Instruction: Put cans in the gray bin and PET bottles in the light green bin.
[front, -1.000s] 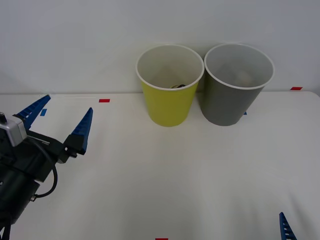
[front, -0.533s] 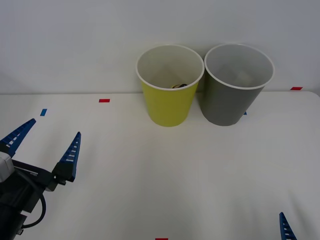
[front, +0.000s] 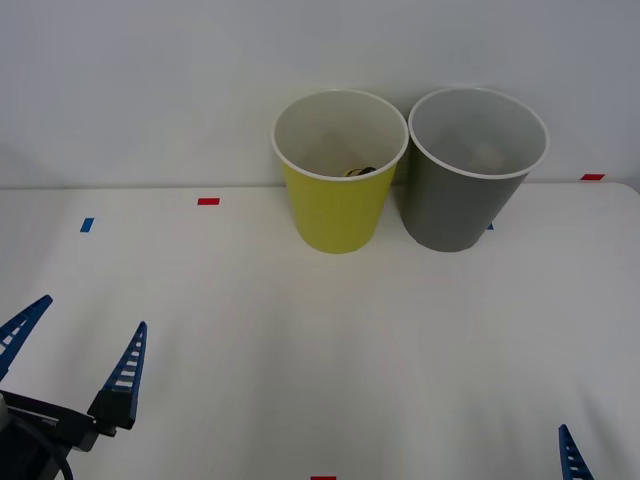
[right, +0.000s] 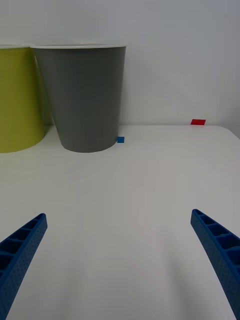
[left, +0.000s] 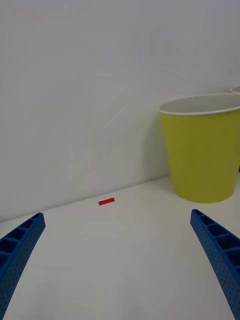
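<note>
The light green bin (front: 338, 190) stands upright at the back of the table, touching the gray bin (front: 468, 185) on its right. A small dark tip of the PET bottle (front: 358, 172) peeks up inside the green bin. The cans are hidden; a faint pale patch shows deep inside the gray bin. My left gripper (front: 75, 350) hovers open and empty at the near left corner, facing the green bin (left: 202, 150). My right gripper (right: 117, 215) is open and empty at the near right, looking at the gray bin (right: 85, 97). One of its fingertips (front: 570, 452) shows at the front view's lower edge.
Small red tape marks (front: 208, 201) and a blue one (front: 86, 225) lie flat on the white table (front: 330, 350). A white wall rises right behind the bins. The table's right edge runs near another red mark (front: 592, 177).
My left gripper has pulled back from mid-left toward the near left corner, sinking lower in the front view and staying open. The right gripper and both bins have not moved.
</note>
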